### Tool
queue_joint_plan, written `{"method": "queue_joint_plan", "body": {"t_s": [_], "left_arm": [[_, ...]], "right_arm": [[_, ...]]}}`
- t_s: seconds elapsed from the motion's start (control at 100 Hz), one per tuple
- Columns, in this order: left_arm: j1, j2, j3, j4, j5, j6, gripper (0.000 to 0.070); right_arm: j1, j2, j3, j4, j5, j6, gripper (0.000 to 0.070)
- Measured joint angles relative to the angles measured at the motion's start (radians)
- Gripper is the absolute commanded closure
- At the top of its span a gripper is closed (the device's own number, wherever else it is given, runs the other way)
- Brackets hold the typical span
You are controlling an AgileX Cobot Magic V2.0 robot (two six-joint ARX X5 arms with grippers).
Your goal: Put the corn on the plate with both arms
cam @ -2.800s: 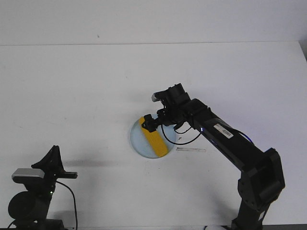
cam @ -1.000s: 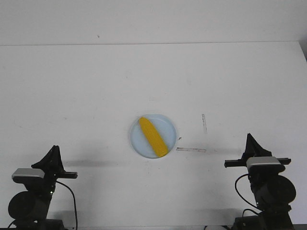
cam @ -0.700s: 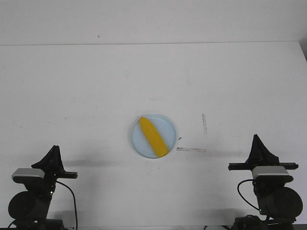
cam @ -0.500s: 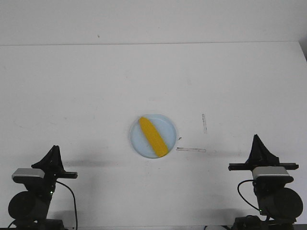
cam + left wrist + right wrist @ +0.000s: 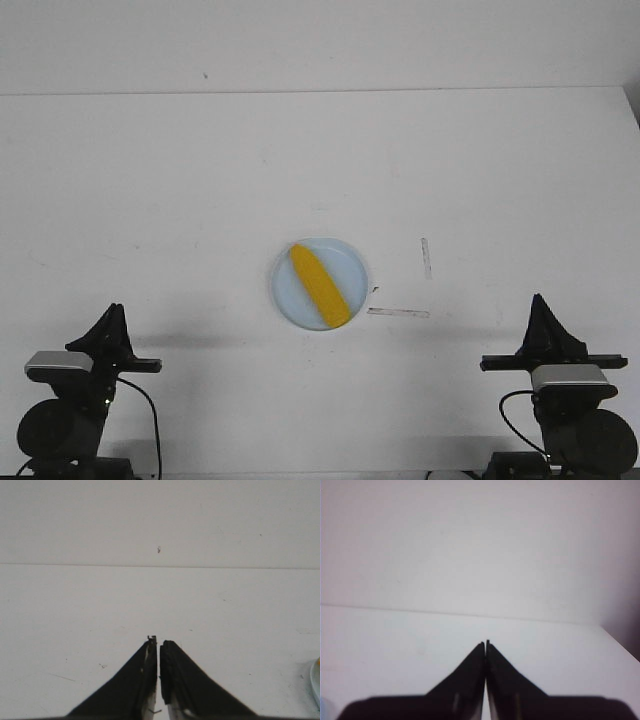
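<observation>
A white counter (image 5: 200, 180) carries a pale blue plate (image 5: 285, 300) near its middle. The yellow corn (image 5: 319, 286) lies slantwise on the plate, its pointed end toward the far left rim. No writing or brand can be read anywhere. Just right of the plate are two thin tape marks (image 5: 398, 312). The left gripper (image 5: 108, 330) sits well left of the plate, clenched and holding nothing. The right gripper (image 5: 543, 325) sits well right of it, also clenched and empty; it has drawn slightly further back than half a second ago. Corn and plate are unmoved.
</observation>
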Motion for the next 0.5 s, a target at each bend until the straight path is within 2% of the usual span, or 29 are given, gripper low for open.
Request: {"method": "queue_joint_plan", "body": {"t_s": [0.33, 0.5], "left_arm": [[0.000, 0.000, 0.000, 0.000, 0.000, 0.000, 0.0698], [0.000, 0.000, 0.000, 0.000, 0.000, 0.000, 0.0698]], "right_arm": [[0.011, -0.111, -0.188, 0.147, -0.006, 0.000, 0.0696], [0.019, -0.109, -0.235, 0.150, -0.025, 0.000, 0.0696]]}}
